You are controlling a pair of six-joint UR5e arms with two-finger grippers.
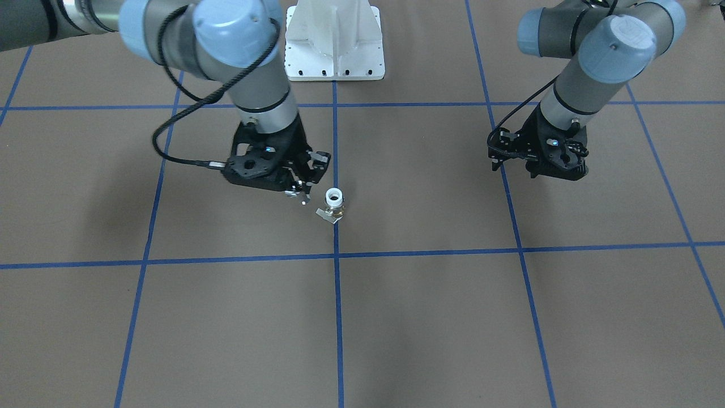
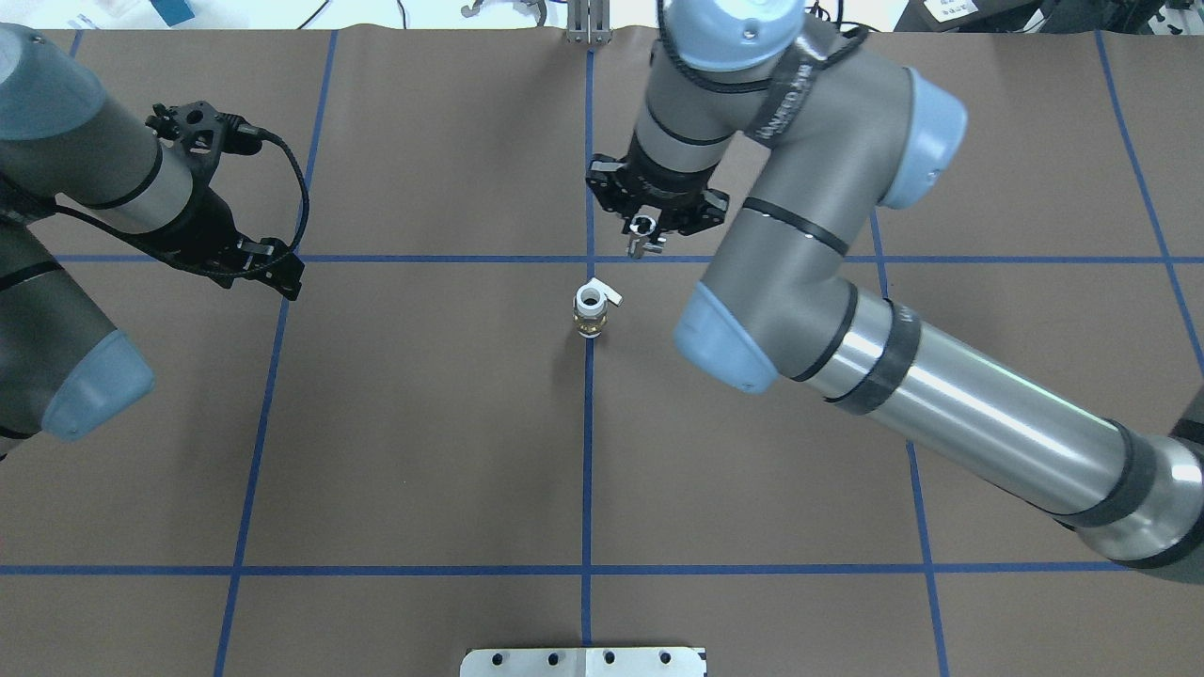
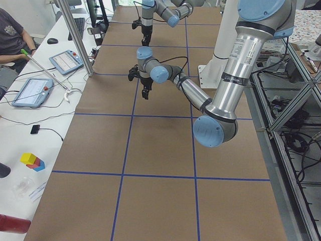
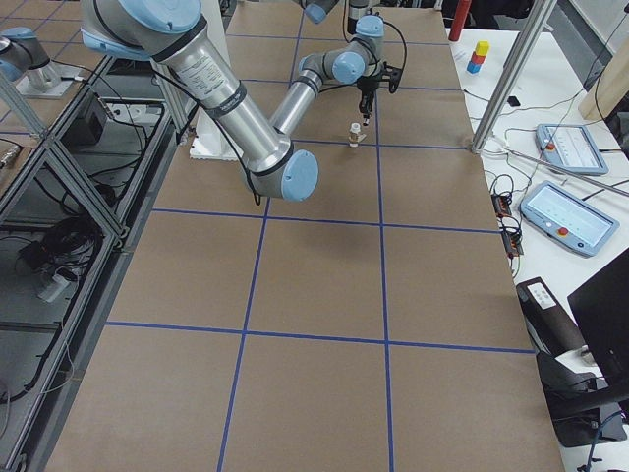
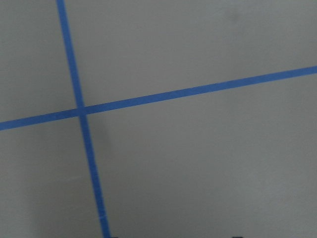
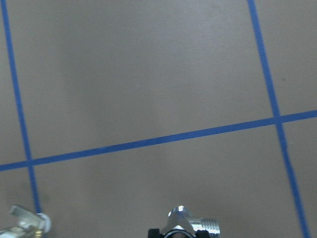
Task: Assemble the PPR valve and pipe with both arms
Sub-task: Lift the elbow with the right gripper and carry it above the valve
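Pedestal: nearest the robot, the white bolted metal base plate (image 2: 583,661) is seen at the edge of the brown paper-covered table with its blue tape grid (image 2: 423,442).
Valve: next, the small brass-bodied valve with white plastic collar and pale lever handle (image 2: 590,312) is found standing upright on the centre tape line, open end up, touched by nothing.
Left gripper: off to the side, the black two-finger left gripper (image 2: 275,271) is held well apart from the valve, over a tape crossing. Its jaws are parted wide.
Right gripper: just beyond the valve, the black right gripper (image 2: 645,237) is pointed down and clenched on a part.
Fitting: a small silver threaded metal fitting (image 6: 192,225) is gripped there, near the valve but apart from it.
Step in hand: lining the fitting up with the valve's mouth is judged to be the job now, with nothing mated yet.
Doing it well: the fitting should be centred over the white collar before any descent. The valve should first be steadied by the left gripper, since a free-standing valve is easily tipped by a sideways nudge.
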